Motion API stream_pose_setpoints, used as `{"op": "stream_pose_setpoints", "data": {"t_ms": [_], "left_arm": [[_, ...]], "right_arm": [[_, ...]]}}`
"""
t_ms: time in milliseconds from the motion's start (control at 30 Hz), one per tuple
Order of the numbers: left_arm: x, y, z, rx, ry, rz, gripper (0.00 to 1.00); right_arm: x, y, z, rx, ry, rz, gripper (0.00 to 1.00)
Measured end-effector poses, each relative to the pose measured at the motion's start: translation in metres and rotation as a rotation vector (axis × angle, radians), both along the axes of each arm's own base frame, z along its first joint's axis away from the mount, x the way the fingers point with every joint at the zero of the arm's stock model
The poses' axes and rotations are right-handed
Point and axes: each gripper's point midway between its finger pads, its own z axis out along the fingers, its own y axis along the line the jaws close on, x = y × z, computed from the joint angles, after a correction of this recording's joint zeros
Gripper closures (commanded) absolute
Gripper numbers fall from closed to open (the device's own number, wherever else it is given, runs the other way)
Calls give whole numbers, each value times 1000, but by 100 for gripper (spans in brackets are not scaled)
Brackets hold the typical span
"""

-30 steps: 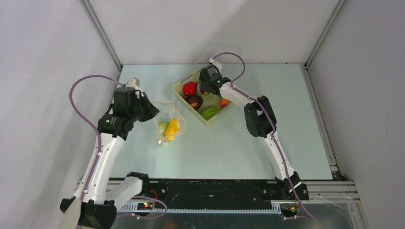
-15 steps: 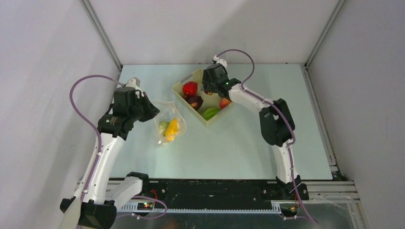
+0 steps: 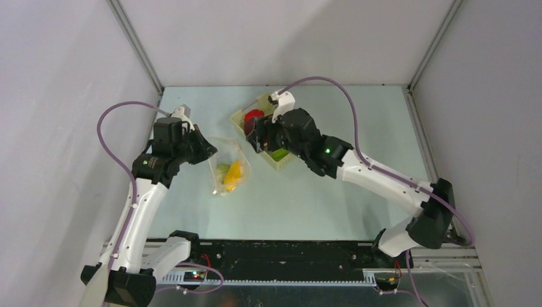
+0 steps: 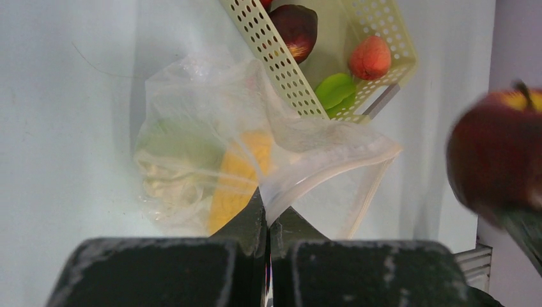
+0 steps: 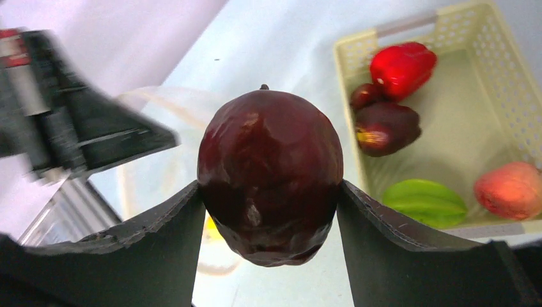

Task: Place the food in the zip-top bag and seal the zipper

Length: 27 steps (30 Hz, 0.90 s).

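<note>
The zip-top bag [image 3: 228,167] lies open on the table left of the basket, with a yellow piece [image 3: 233,173] and a green piece [image 3: 220,169] inside. My left gripper [image 4: 268,214] is shut on the bag's mouth edge and holds it up; it also shows in the top view [image 3: 206,150]. My right gripper [image 5: 270,192] is shut on a dark red apple [image 5: 270,173] and holds it in the air between basket and bag, above the table. The apple also shows at the right edge of the left wrist view [image 4: 498,160]. The zipper strip is too faint to make out.
The pale yellow latticed basket [image 5: 348,64] stands at the back centre. It holds a red pepper [image 5: 402,64], a dark purple piece [image 5: 387,128], a green piece [image 5: 428,201] and an orange-red piece [image 5: 511,188]. Grey walls enclose the table on three sides.
My right gripper has risen out of the basket with the dark red apple and moved near and left toward the bag. The left gripper and bag have hardly moved.
</note>
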Motion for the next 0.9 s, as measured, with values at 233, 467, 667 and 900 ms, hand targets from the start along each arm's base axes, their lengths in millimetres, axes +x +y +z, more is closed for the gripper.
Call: {"op": "stream_pose_setpoints", "data": {"t_ms": [233, 467, 667, 900], "left_arm": [[0, -5, -2, -19, -1, -24, 100], [-1, -9, -1, -31, -1, -41, 100], [-2, -10, 0, -37, -1, -48, 100], [-1, -8, 0, -32, -3, -39, 100]], "right_arm": [[-62, 27, 25, 33, -49, 145, 73], [-87, 55, 10, 47, -11, 223, 71], [-89, 74, -12, 36, 35, 212, 65], [-80, 95, -47, -69, 87, 140, 49]]}}
